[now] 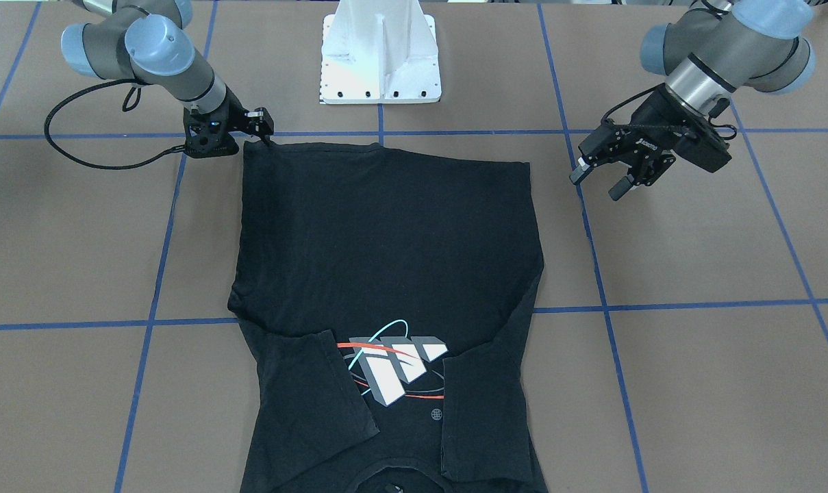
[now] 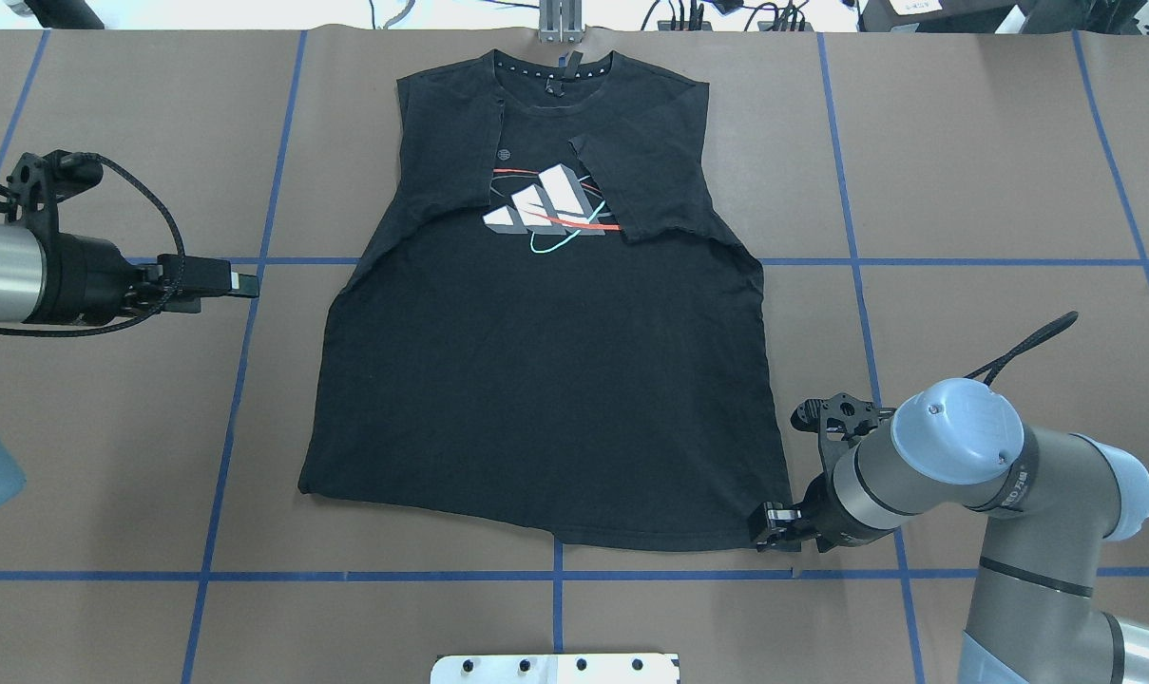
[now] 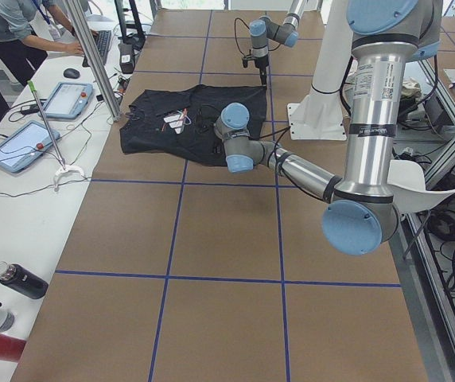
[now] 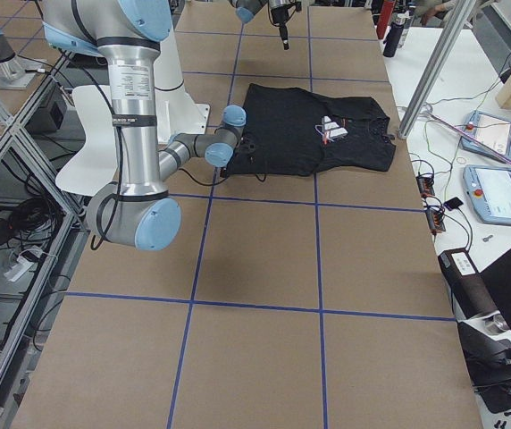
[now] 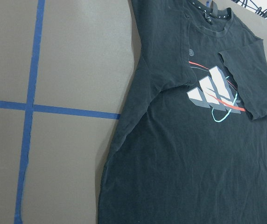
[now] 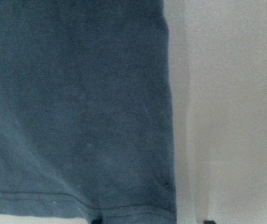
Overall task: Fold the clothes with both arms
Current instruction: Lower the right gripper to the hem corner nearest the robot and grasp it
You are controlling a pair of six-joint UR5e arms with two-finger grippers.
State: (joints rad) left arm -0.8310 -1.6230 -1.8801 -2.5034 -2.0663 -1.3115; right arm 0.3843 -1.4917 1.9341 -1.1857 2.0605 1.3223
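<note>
The black T-shirt (image 1: 386, 239) lies flat on the brown table, logo (image 2: 550, 211) up, collar at the far edge and both sleeves folded in over the chest. My right gripper (image 2: 762, 525) is low at the shirt's near right hem corner (image 6: 168, 205). In the right wrist view its two fingertips (image 6: 96, 221) show apart at the bottom edge, so it is open, with the corner between them. My left gripper (image 1: 600, 181) hangs open and empty above the bare table, off the shirt's left side (image 5: 124, 140) and clear of the cloth.
The white pedestal base (image 1: 381, 55) stands at the robot's side of the table, just behind the hem. Blue tape lines (image 2: 241, 399) grid the brown surface. A side table with tablets (image 3: 21, 143), bottles and a person runs beyond the collar end.
</note>
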